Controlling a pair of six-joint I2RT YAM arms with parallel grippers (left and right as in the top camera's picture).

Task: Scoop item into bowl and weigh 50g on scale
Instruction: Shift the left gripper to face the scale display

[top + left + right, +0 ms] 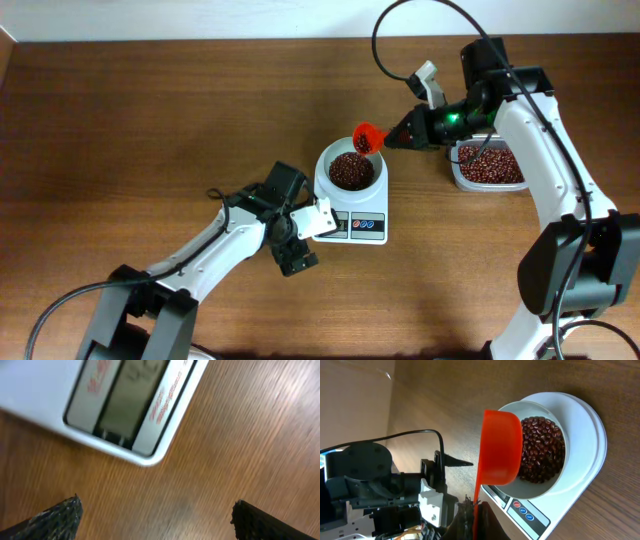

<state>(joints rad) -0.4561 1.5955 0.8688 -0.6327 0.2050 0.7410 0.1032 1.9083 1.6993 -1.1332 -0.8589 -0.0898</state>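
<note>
The white bowl [322, 170] stands on the white scale [372, 228] and holds a heap of dark reddish-brown beans [351, 170]. My right gripper [400, 135] is shut on the handle of a red scoop [369, 137], which hangs tilted over the bowl's far rim. In the right wrist view the scoop [500, 445] covers the left part of the bowl [535, 491], and its inside is hidden. My left gripper [300, 245] is open and empty, low over the wood at the scale's front left corner. Its fingertips [60, 515] stand wide apart below the scale's display [120, 400].
A clear container [455, 172] with more beans [490, 165] sits right of the scale, under the right arm. The left arm [380, 485] lies across the table front left of the scale. Bare wood surrounds everything else.
</note>
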